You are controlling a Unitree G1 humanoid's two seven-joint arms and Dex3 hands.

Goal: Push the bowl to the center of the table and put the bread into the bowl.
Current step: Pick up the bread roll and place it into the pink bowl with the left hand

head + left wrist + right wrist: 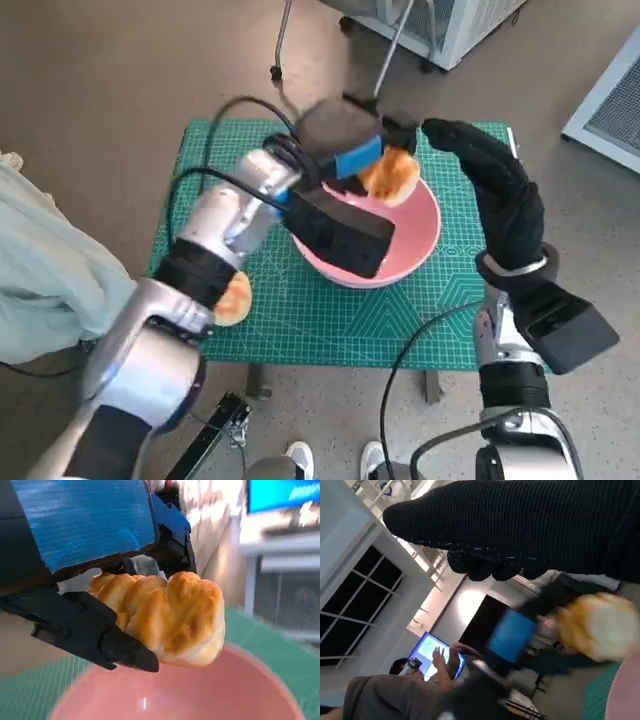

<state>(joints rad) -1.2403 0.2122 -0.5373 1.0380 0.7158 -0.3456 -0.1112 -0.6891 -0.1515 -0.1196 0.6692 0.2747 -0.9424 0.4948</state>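
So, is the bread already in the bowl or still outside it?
Not in yet. The left hand holds the bread in the air above the pink bowl; it touches nothing of the bowl.

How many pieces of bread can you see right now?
2. One bread is held by the left hand over the far side of the pink bowl. Another bread lies on the green mat near the left forearm, partly hidden. More could be hidden.
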